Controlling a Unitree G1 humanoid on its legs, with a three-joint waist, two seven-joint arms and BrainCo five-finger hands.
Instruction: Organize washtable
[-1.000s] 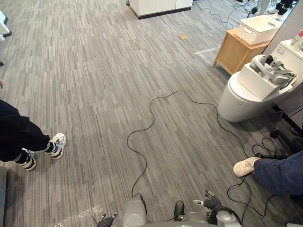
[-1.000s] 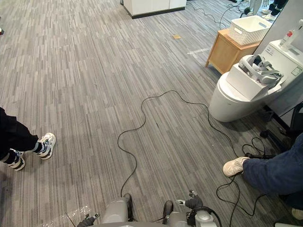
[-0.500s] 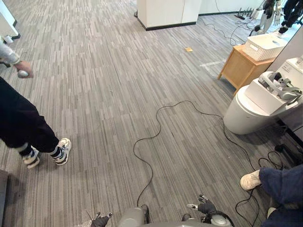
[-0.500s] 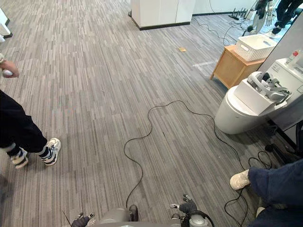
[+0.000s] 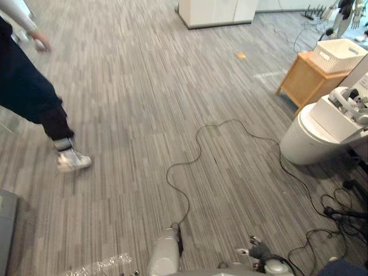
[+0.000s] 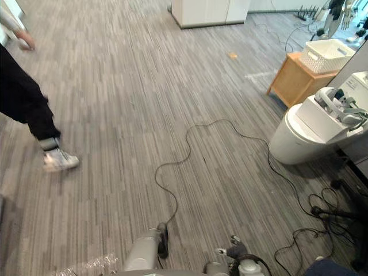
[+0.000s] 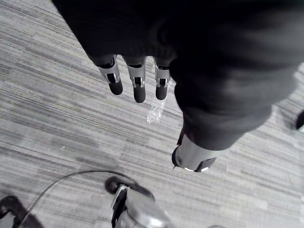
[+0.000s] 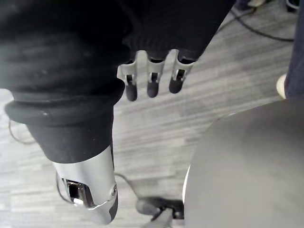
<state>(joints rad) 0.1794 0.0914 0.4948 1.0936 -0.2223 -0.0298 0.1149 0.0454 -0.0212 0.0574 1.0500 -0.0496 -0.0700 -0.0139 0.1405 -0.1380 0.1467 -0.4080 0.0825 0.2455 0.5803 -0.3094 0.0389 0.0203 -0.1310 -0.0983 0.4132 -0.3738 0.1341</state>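
Observation:
A small wooden table (image 5: 303, 79) stands at the far right with a white basket (image 5: 344, 53) on top. Both of my hands hang low over the carpet, far from it. In the left wrist view my left hand (image 7: 138, 85) has straight fingers and holds nothing. The right wrist view shows my right hand (image 8: 153, 78) the same way, fingers straight and empty; it also peeks in at the bottom of the left eye view (image 5: 257, 250).
A white toilet (image 5: 310, 138) with a headset (image 5: 356, 103) on a white box on its lid stands by the wooden table. A person (image 5: 31, 95) walks at the left. A white cabinet (image 5: 215, 11) is at the back. Crinkled clear plastic (image 5: 98, 265) lies on the carpet near me.
The camera has shifted. The person at the left has stepped away toward the back left. The seated person's shoe at the right has left the view. Both hands stay hanging low.

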